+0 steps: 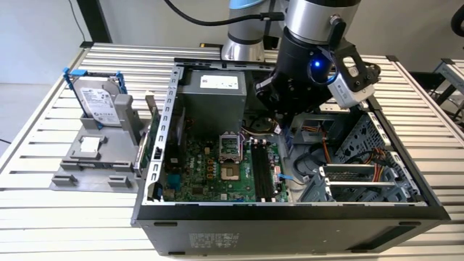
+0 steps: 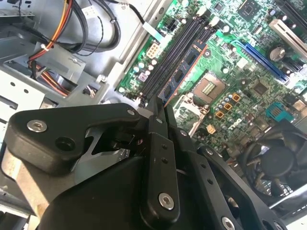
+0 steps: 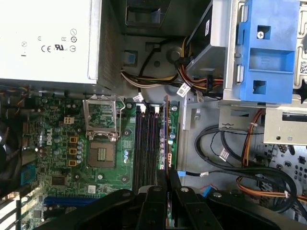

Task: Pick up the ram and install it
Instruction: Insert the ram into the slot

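- While my arm (image 1: pixel 312 49) bends over the open computer case (image 1: pixel 290 217) on the slatted metal bench (image 1: pixel 43 217), my end effector (image 2: pixel 158 108) is clamped narrow on the ram (image 2: pixel 184 72), gripping it by its two flat faces.
- Seen in both wrist views, the ram stands on edge and runs lengthwise along the black memory slots (image 3: pixel 144 143) of the green motherboard (image 3: pixel 62 143).
- I cannot tell which slot the ram lines up with. Its lower edge hangs well above the slots.
- The processor socket (image 3: pixel 100 153) lies beside the slots, and the grey power supply (image 3: pixel 43 38) sits beyond their far end.
- Orange and black cables (image 3: pixel 249 143) loop across the case floor, near a drive cage with a blue bracket (image 3: pixel 264 48).
- On the exterior view's left, a hard drive (image 1: pixel 98 100) with a blue frame stands upright in a grey holder (image 1: pixel 80 163) on the bench. It is outside the case and well apart from my end effector.
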Tool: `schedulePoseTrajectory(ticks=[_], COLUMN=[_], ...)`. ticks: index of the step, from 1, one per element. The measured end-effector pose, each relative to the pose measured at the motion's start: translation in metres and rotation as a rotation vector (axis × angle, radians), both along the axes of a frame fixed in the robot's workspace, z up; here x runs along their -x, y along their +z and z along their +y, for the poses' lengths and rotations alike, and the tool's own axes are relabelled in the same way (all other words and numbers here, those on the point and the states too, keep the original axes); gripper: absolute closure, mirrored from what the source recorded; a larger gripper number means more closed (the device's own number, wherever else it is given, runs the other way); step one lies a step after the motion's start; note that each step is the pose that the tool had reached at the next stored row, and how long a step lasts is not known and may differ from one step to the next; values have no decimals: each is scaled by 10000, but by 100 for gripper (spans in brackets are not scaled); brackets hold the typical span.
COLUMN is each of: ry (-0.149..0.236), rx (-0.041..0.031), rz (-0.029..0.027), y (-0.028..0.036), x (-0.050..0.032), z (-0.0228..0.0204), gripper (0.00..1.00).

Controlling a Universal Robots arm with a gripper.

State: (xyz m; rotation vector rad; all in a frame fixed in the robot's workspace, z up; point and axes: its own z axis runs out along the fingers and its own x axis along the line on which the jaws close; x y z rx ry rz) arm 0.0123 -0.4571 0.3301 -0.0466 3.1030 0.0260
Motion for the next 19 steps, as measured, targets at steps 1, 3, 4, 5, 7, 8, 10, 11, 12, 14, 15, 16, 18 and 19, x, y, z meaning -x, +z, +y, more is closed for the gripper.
schedulePoseTrajectory(ticks=[1, 3, 4, 5, 7, 8, 10, 11, 12, 14, 15, 16, 18, 19], ry=[0, 0, -1, -1, -1, 1, 0, 0, 0, 1, 0, 0, -45, -93], rx=[2, 5, 7, 16, 69, 88, 92, 93, 92, 90, 92, 92, 92, 93], rz=[0, 1, 5, 12, 20, 22, 22, 22, 21, 21, 21, 21, 27, 30], y=[-9, -28, -38, -47, -62, -64, -64, -64, -67, -84, -100, -118, -155, -172], x=[0, 0, 0, 0, 0, -1, 0, 0, 0, 0, 0, 0, 0, 1], z=[0, 0, 0, 1, 3, 3, 3, 3, 3, 3, 3, 3, 3, 3], gripper=[100, 100, 100, 100, 100, 100, 100, 100, 100, 100, 100, 100, 100, 100])
